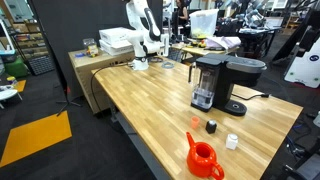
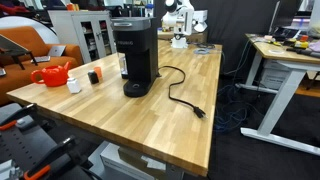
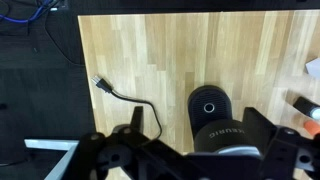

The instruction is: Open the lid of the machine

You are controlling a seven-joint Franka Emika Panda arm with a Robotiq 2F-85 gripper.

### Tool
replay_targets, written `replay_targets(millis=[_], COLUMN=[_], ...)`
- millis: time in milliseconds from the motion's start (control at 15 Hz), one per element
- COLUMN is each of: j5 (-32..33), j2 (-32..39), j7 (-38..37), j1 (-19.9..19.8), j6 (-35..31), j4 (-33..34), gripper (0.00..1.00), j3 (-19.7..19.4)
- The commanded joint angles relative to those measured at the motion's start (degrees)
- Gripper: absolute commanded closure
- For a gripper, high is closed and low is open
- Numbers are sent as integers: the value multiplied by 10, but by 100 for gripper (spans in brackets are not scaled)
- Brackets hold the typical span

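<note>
Gripper (image 3: 200, 165) fingers are filling the bottom of the wrist view, blurred but spreading wide and holding nothing. Between them the machine (image 3: 215, 120) is showing from above, seemingly well beyond the fingertips, and it is standing upright on the table (image 3: 150, 50). Its lid (image 1: 240, 64) is lying flat and shut on top of the machine, clear of the gripper. A cord (image 3: 130, 95) is trailing away from the machine, and a teapot (image 1: 203, 158) is sitting near the machine.
</note>
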State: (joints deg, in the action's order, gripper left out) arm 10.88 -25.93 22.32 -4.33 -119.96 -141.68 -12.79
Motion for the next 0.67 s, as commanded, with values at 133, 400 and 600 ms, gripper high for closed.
replay_targets(millis=[133,400,600], j5=[-3,-3,-1], j2=[0,0,1], j7=[2,2,-2], j1=[-6,-6,-7], j6=[1,1,-2], j4=[1,1,0], gripper=[0,0,0], j3=[5,5,6])
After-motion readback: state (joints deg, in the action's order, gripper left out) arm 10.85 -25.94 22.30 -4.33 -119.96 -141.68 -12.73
